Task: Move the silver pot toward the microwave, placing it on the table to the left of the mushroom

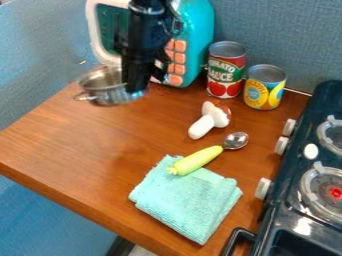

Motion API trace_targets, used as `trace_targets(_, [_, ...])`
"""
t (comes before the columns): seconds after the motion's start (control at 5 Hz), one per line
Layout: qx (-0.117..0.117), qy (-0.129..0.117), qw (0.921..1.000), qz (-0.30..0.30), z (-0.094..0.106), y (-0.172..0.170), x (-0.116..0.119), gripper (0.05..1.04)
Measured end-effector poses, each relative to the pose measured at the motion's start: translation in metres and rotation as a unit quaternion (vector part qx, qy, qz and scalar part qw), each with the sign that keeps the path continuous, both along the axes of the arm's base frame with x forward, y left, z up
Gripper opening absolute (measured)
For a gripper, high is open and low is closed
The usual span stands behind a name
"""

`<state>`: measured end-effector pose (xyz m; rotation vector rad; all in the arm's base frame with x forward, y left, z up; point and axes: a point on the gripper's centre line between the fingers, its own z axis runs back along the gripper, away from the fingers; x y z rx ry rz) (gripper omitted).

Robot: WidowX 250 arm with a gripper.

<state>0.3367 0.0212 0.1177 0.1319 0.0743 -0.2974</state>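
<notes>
The end effector (135, 91) grips a metal pot (105, 94) over the brown wooden counter's (87, 145) far left. A blue textured wall (284, 37) stands behind; a black stove (283, 207) sits right.

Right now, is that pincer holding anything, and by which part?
The pincer seems to hold the metal pot by its rim, on the side away from the visible handle.

Pot (104, 89) L of cans (226, 70), spoon (235, 141) partly on cloth (190, 202), stove (284, 212) R
</notes>
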Motion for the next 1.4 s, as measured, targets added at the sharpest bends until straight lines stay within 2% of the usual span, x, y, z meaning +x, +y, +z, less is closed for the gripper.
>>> trace_targets(0.2, [-0.012, 0.02, 0.9995, -0.021, -0.023, -0.002, 0.012, 0.082])
trace_targets(0.4, [-0.014, 0.034, 0.9989, -0.029, -0.041, 0.001, 0.018, 0.082])
trace_targets(0.6, [-0.024, 0.022, 0.999, -0.029, -0.05, 0.004, 0.032, 0.082])
trace_targets(0.8, [-0.025, 0.009, 0.9993, -0.026, -0.069, 0.004, 0.046, 0.082])
trace_targets(1.0, [-0.029, -0.014, 0.9995, -0.003, -0.079, 0.003, 0.055, 0.082])
trace_targets(1.4, [-0.036, -0.023, 0.9988, 0.025, -0.085, 0.0, 0.062, 0.112])
